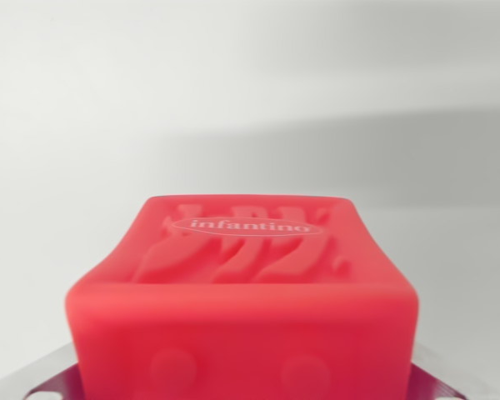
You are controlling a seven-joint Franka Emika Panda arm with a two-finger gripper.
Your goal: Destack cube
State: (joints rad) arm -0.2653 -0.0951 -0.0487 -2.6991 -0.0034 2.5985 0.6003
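Fingers [46,375] show only as flat metal slivers with slots at the lower left and lower right corners of the frame, pressed against the sides of the red cube [246,308], so they appear closed on it. That cube fills the lower centre, soft matte rubber with rounded edges, raised wavy ridges and an oval "infantino" logo on top, round bumps on its near face cut off by the bottom edge. Behind it lies a plain pale tabletop [250,92]; nothing beneath the cube can be made out.
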